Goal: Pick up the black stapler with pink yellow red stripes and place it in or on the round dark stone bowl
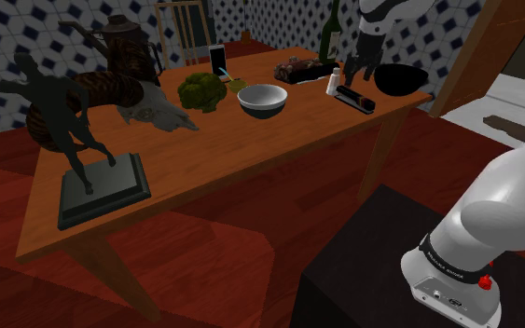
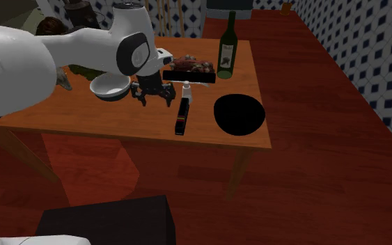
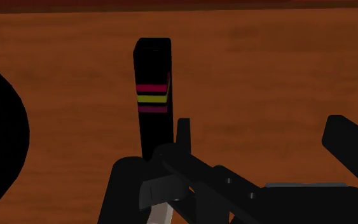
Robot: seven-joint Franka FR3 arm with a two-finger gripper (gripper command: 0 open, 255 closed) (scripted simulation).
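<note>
**Lining up on the stapler, nothing held yet**

My gripper hangs above the tabletop with its fingers apart and nothing between them. The stapler, black with pink, yellow and red stripes across its top, lies flat on the wood beside the gripper, not under it. It is close to the tabletop's edge that runs along the bottom of the second exterior view. The dark round bowl sits just beside the stapler, by that edge's corner at the view's right. In the wrist view the stapler runs lengthwise away from the hand, with its near end slipping out of sight behind the gripper's body.

I judge this to be the approach: I am still aligning and have not gripped. Next I need to shift sideways until the fingers straddle the stapler's narrow width. I then lower straight down and close on its sides. A small white bottle stands near the stapler's far end, so I want to stay clear of it.
</note>
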